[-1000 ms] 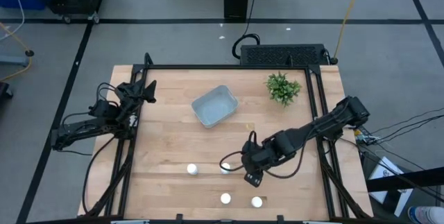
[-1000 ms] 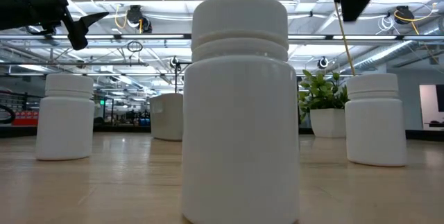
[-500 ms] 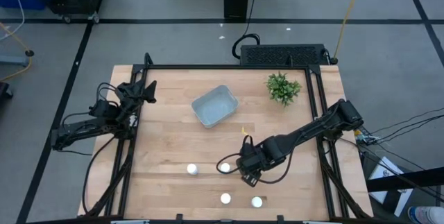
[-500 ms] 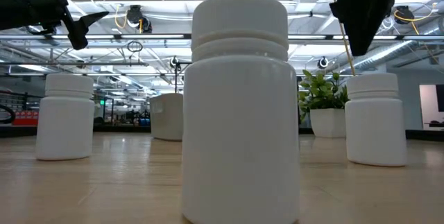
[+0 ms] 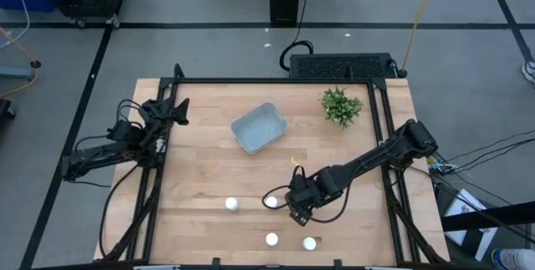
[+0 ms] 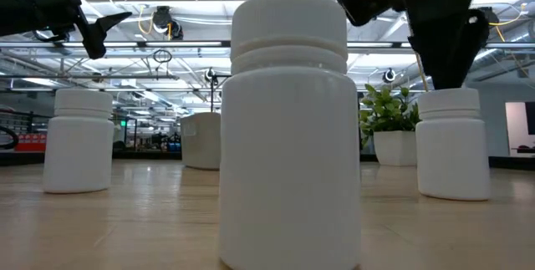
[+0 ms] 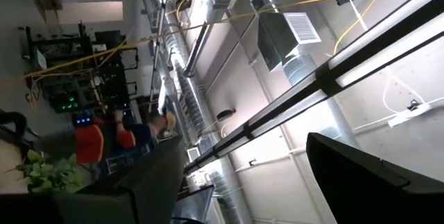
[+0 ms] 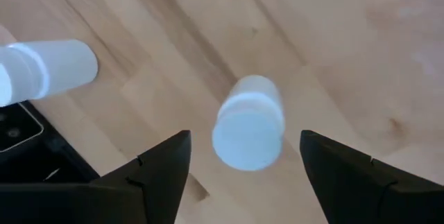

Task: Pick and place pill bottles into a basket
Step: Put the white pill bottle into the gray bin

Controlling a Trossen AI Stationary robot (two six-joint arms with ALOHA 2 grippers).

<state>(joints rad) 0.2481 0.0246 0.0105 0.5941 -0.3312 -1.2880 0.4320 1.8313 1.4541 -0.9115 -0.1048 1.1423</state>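
Your left gripper (image 5: pixel 177 111) is waiting with spread fingers at the table's left edge, the pale blue-grey plastic basket (image 5: pixel 259 128) is sitting ready at the back, and your right gripper (image 8: pixel 243 156) is hanging spread over a small white round pill bottle (image 8: pixel 248 122), maybe to grab it.

The basket (image 5: pixel 259 128) sits on the tabletop (image 5: pixel 201 170), behind the pill bottles and left of the plant (image 5: pixel 340 105). Nearer the front edge than the basket stand five pill bottles: one (image 5: pixel 231 205) front-left of it, one (image 5: pixel 272 202) straight in front, one under the right tool, and two more, (image 5: pixel 272 239) nearest the front edge. The right tool (image 5: pixel 294 207) hangs just beside the bottle straight in front of the basket, fingers spread. The left tool (image 5: pixel 175 109) waits left of the basket, just inside the tabletop's left edge.
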